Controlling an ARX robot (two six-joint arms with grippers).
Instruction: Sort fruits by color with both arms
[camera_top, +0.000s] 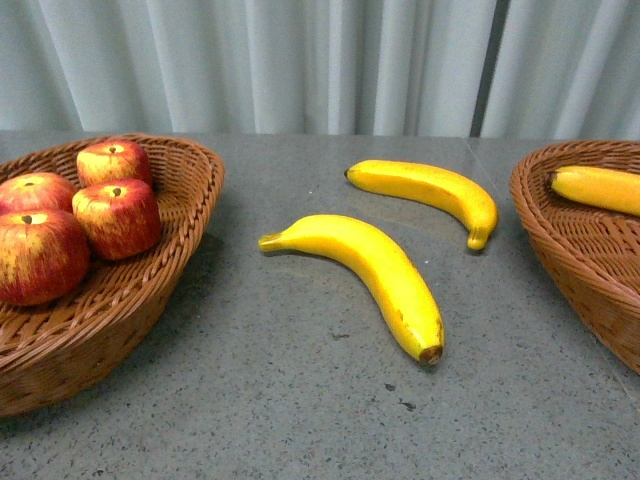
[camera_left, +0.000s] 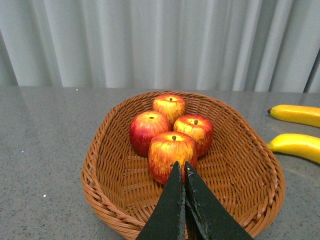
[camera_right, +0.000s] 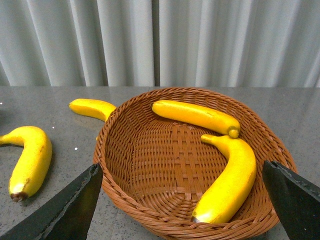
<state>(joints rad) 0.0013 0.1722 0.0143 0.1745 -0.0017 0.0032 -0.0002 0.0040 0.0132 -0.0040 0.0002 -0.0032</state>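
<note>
— Pale curtains (camera_top: 300, 60) are hung behind a grey table (camera_top: 300, 400). What is seen at nine o'clock?

— The left basket (camera_top: 190, 200), of brown wicker, is set there. Four red apples (camera_top: 118, 218) are packed in it, touching one another.

— And the left gripper (camera_left: 180, 167)?

— It is seen over that basket's rim. Its black fingers (camera_left: 170, 210) are pressed together, and nothing is held between them. The tips are lined up with the nearest apple; whether it is touched cannot be told.

— What is found at the centre?

— Two bananas are laid on the bare table, apart from each other. The near banana (camera_top: 370, 270) is at seven o'clock of the far banana (camera_top: 430, 190).

— And at three o'clock?

— The right basket (camera_top: 580, 260) is placed there. A straight banana (camera_right: 195, 115) and a curved banana (camera_right: 230, 185) are laid in it, with their ends close together.

— The right gripper (camera_right: 181, 165)?

— It is held over that basket. Its fingers (camera_right: 75, 205) are spread wide, and nothing is gripped.
</note>
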